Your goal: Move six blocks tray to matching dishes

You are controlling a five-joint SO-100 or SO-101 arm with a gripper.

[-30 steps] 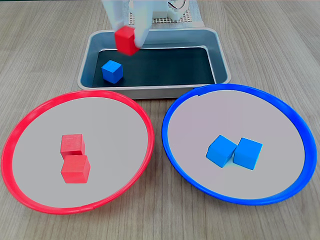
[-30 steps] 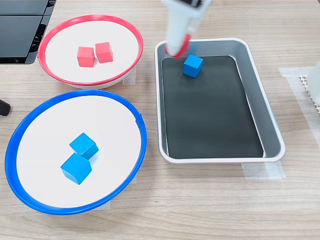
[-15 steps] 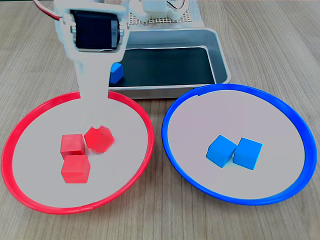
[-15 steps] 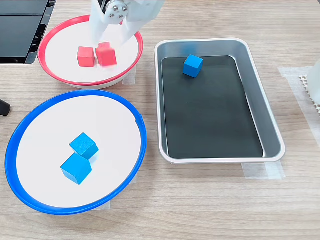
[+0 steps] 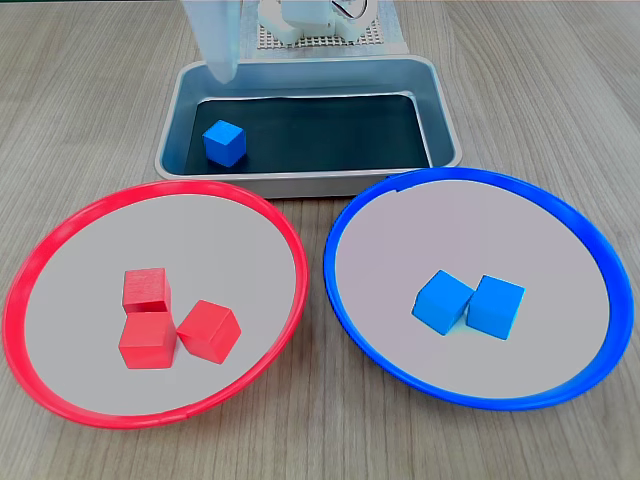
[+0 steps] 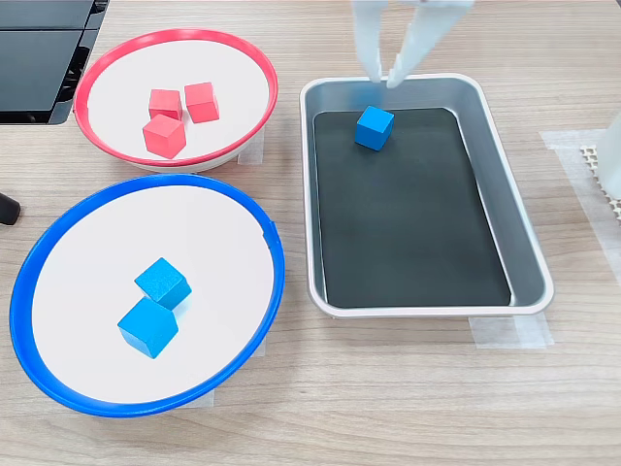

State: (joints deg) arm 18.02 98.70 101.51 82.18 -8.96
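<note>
Blocks first: we see three small red cubes (image 6: 175,115) clustered in the round red-rimmed dish (image 6: 112,50), two touching and the third tilted against them. Two small blue cubes (image 6: 155,303) sit touching in the round blue-rimmed dish (image 6: 275,254). One blue cube (image 6: 375,127) remains in the rectangular silver metal tray (image 6: 524,254), whose long axis runs top to bottom in that fixed view. Our white claw (image 6: 380,78) hangs spread and empty above the tray's far end. Everything rests on the wooden desk (image 6: 408,388).

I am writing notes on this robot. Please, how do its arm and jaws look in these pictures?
The gripper is white plastic with two slim, tapering jaws, somewhat blurred. In a fixed view its white body is a flat, pale slab. No markings or cables can be made out on it.
</note>
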